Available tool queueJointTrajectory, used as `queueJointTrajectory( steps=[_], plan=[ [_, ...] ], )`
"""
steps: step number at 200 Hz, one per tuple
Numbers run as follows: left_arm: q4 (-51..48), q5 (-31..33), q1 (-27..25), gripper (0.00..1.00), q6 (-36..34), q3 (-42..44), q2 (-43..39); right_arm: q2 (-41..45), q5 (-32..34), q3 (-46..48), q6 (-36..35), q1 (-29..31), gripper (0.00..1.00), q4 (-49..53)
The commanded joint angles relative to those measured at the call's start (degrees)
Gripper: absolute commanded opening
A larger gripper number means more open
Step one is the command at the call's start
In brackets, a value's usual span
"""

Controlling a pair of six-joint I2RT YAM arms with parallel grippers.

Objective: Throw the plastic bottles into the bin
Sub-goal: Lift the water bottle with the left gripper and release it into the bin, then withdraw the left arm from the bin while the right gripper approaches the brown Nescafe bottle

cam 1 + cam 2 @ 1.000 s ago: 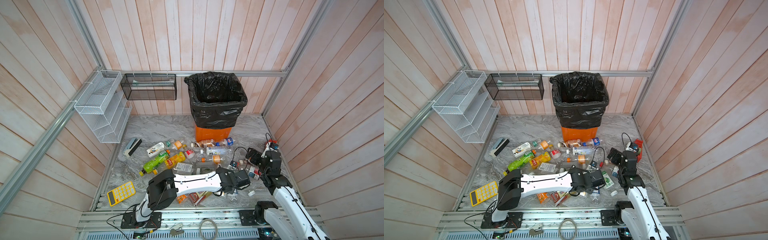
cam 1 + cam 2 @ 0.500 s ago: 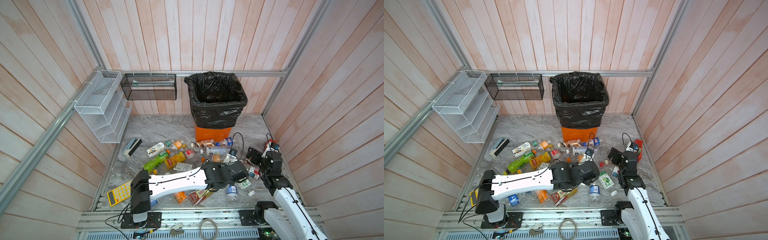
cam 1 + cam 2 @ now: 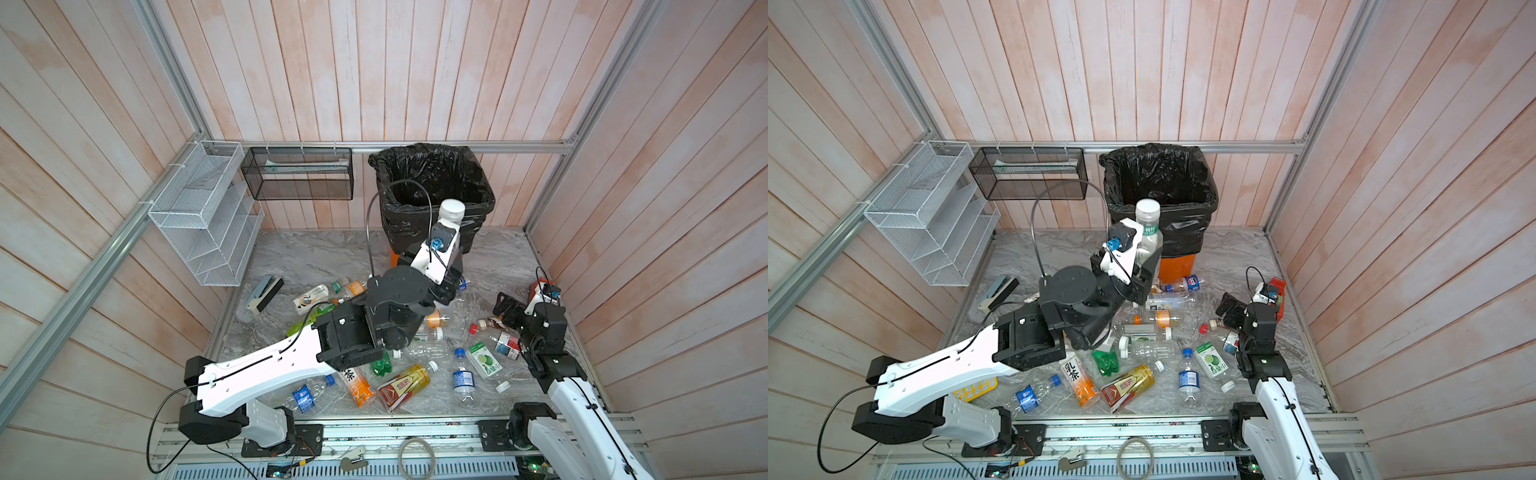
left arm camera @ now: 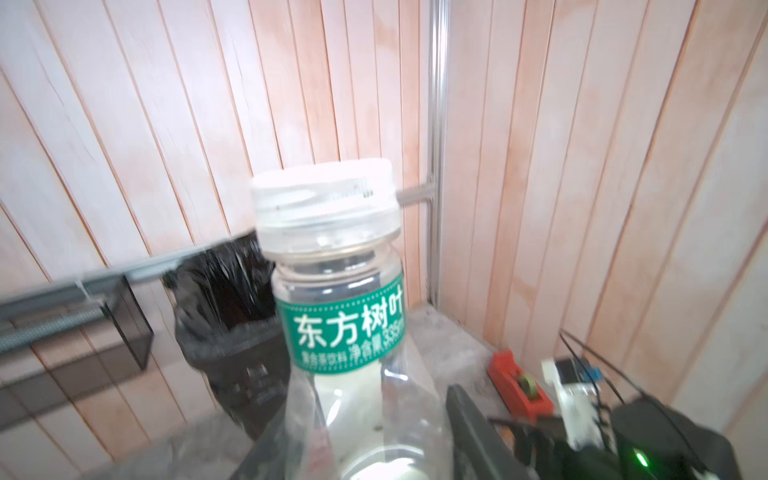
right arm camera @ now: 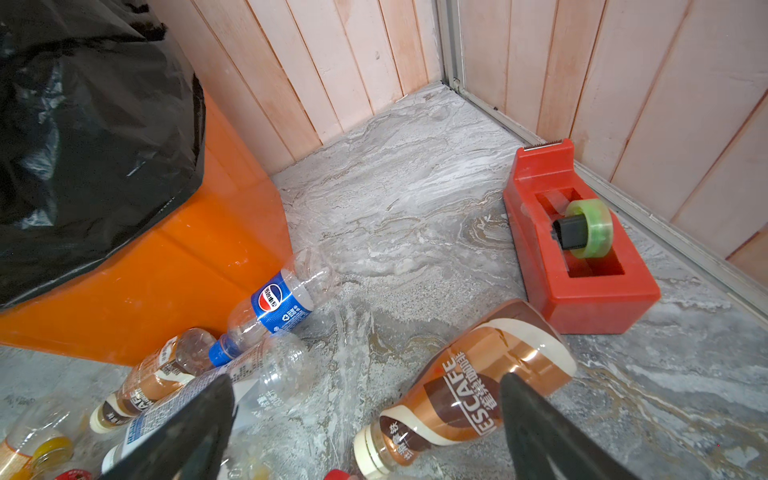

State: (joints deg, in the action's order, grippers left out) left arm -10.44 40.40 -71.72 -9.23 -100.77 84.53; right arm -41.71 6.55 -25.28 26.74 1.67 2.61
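Between the clenched jaws of the left gripper (image 3: 1147,266), a green-labelled bottle (image 3: 1148,226) stands cap-up, raised just before the bin (image 3: 1183,235), the other bottles (image 3: 1187,380) strewn on the floor (image 3: 1225,257) below, while the right gripper (image 5: 365,384) gapes over a brown coffee bottle (image 5: 469,386).

Left of frame, bin (image 5: 166,291): glossy smooth orange plastic; bag (image 5: 83,145): thin crinkled glossy black film. Grey tabletop (image 5: 415,187): marble-look, smooth, slight sheen. Red tape dispenser (image 5: 582,299): matt plastic. Centre-frame bottle (image 4: 340,332): clear plastic, glossy green label. White rack (image 3: 203,224): wire mesh. Wall planks (image 3: 374,62): matt wood.
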Motion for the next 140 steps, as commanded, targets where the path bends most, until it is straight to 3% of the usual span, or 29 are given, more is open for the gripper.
queueJointTrajectory(
  steps=[1,31,61,71,88,112,140],
  plan=[
    [8.23,-7.99,6.21,0.53,-10.31,-5.90,3.99,0.48,-0.13,-1.61,-1.03,-0.35,0.99,-0.24],
    [-1.56,-22.90,20.43,0.57,-1.21,-23.72,15.95,-0.01,-1.17,-2.66,-1.12,-0.35,0.99,0.44],
    [-22.65,-32.99,32.20,0.70,9.35,-61.56,40.08,-2.09,-1.00,-3.59,-1.40,-0.31,0.99,2.15],
    [-26.40,-35.37,34.69,0.79,12.21,-68.65,44.44,-2.48,-0.90,-4.19,-1.42,-0.30,0.99,2.97],
    [-22.84,-39.28,36.39,0.89,13.35,-60.14,40.17,-2.11,-0.67,-4.77,-1.58,-0.31,0.99,3.69],
    [-5.51,-39.71,36.33,1.00,13.28,-33.49,26.96,-1.10,0.71,-5.36,-1.52,-0.33,0.99,4.60],
    [-5.33,-39.33,34.73,1.00,10.48,-31.58,22.21,-0.66,1.55,-5.55,-1.30,-0.34,0.99,5.55]
  ],
)
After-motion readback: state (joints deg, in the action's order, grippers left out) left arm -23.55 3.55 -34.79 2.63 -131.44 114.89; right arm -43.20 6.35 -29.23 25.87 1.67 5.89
